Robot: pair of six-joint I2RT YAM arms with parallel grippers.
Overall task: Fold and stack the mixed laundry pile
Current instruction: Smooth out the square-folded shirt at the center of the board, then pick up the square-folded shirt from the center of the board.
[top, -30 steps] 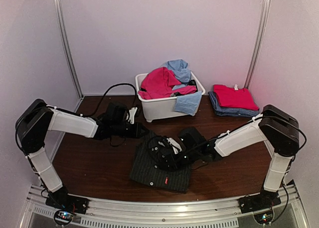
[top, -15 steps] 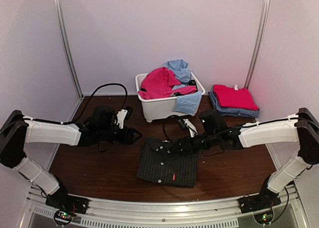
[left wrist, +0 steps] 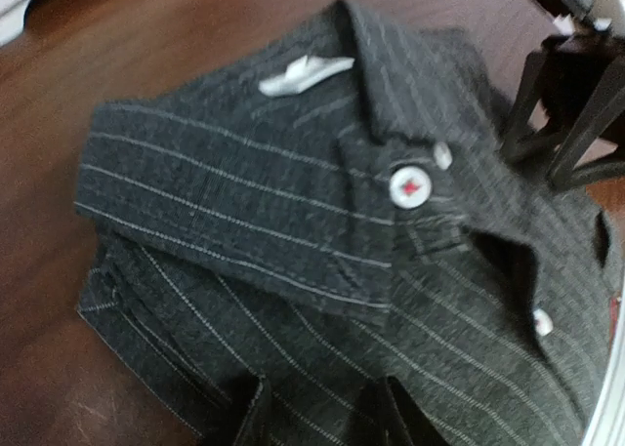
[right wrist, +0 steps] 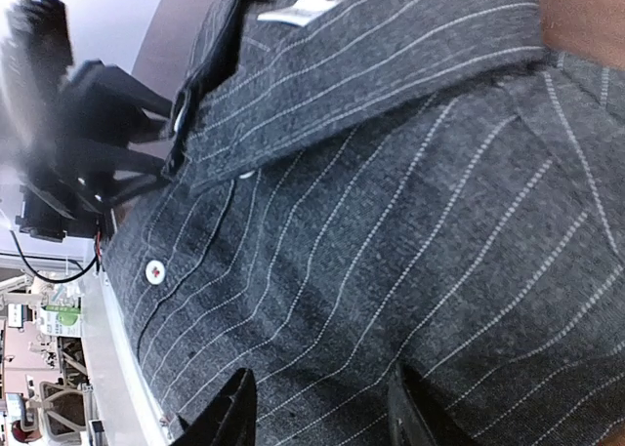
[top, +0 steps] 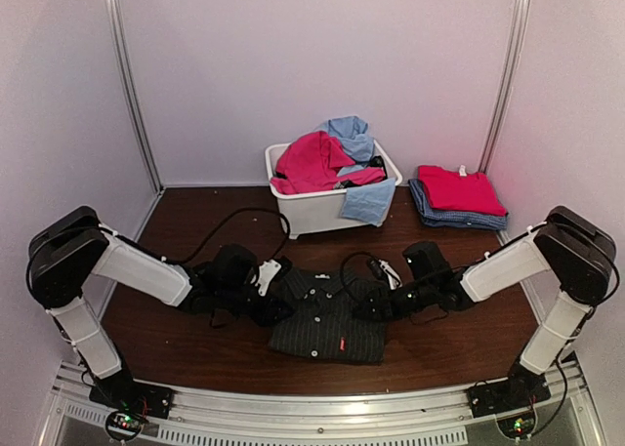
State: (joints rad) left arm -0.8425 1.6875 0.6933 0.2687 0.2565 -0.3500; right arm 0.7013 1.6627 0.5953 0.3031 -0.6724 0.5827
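The black pinstriped shirt (top: pixel 327 316) lies folded flat on the table's near middle, collar toward the tub. It fills the left wrist view (left wrist: pixel 322 222) and the right wrist view (right wrist: pixel 391 202). My left gripper (top: pixel 280 306) (left wrist: pixel 327 422) is at the shirt's left side, its fingers (left wrist: pixel 256 419) apart over flat cloth. My right gripper (top: pixel 368 304) (right wrist: pixel 322 412) is at the shirt's right side, its fingers (right wrist: pixel 234 407) also apart over flat cloth. More of the laundry pile, bright pink-red (top: pixel 311 163) and light blue (top: pixel 350 134), sits heaped in the white tub (top: pixel 317 215).
At the back right lies a folded stack, a pink-red garment (top: pixel 459 187) on a blue checked shirt (top: pixel 454 218). Black cables (top: pixel 229 222) loop over the table behind the left arm. Pale walls close in the back and both sides.
The left gripper has come down and the right has moved outward, onto the shirt's two sides. The left came from the tub side, the right from the collar area. The shirt now lies squarer and flatter.
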